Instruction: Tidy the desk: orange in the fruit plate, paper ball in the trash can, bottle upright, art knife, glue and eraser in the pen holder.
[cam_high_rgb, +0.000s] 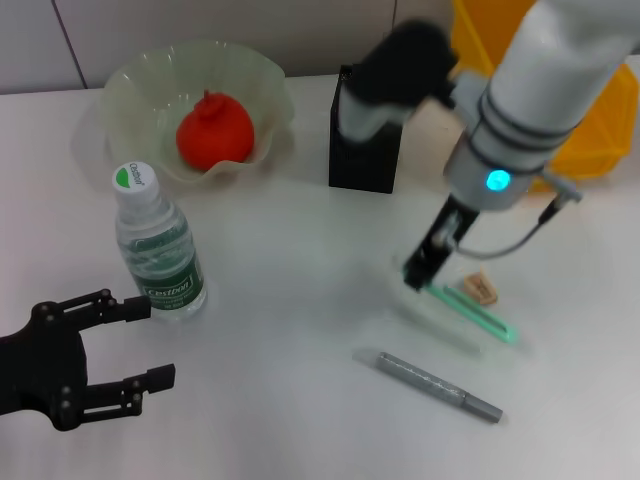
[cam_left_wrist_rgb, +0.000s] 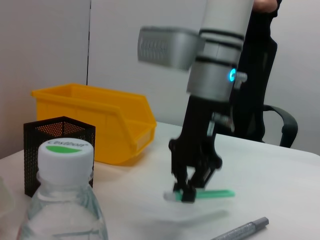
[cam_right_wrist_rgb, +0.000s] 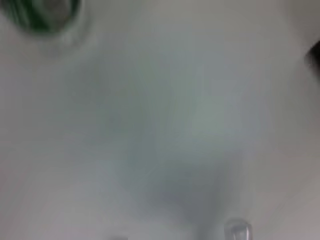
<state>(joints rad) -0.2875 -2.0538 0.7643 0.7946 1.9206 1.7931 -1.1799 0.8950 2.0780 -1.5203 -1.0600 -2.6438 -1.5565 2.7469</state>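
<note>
The orange (cam_high_rgb: 214, 134) lies in the translucent fruit plate (cam_high_rgb: 135, 85) at the back left. The bottle (cam_high_rgb: 158, 245) stands upright at the left and also shows close up in the left wrist view (cam_left_wrist_rgb: 64, 205). My right gripper (cam_high_rgb: 414, 277) is shut on one end of the green glue stick (cam_high_rgb: 472, 312). In the left wrist view the right gripper (cam_left_wrist_rgb: 187, 193) holds the glue stick (cam_left_wrist_rgb: 216, 193) slightly above the table. The tan eraser (cam_high_rgb: 480, 288) lies beside it. The grey art knife (cam_high_rgb: 436, 385) lies nearer the front. My left gripper (cam_high_rgb: 152, 342) is open and empty at the front left. The paper ball is out of view.
The black mesh pen holder (cam_high_rgb: 365, 165) stands at the back centre, partly behind my right arm. A yellow bin (cam_high_rgb: 590, 120) stands at the back right. The right wrist view shows mostly blurred table.
</note>
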